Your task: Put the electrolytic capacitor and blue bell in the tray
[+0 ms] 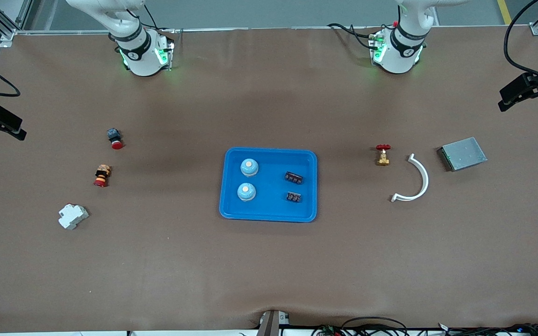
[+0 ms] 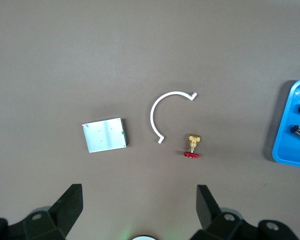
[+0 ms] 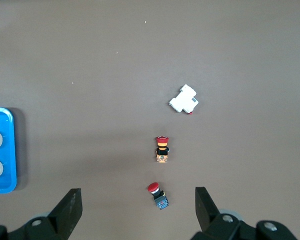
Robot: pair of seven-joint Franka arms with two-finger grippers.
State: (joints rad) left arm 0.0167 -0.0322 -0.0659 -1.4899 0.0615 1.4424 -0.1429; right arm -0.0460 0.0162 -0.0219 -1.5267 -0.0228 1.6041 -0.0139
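Resting in the middle of the front view, the blue tray (image 1: 269, 214) already holds two blue bells (image 1: 249, 167) in one column and two dark capacitors (image 1: 293, 177) in another, so the sorting looks done. Both arms wait raised at the top of the frame. The left gripper (image 2: 140, 210) hangs wide and empty above the brass valve (image 2: 192, 146); the right gripper (image 3: 139, 210) hangs wide and empty above the red push buttons (image 3: 162, 149).

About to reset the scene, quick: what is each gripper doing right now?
Left gripper: open, holding nothing.
Right gripper: open, holding nothing.
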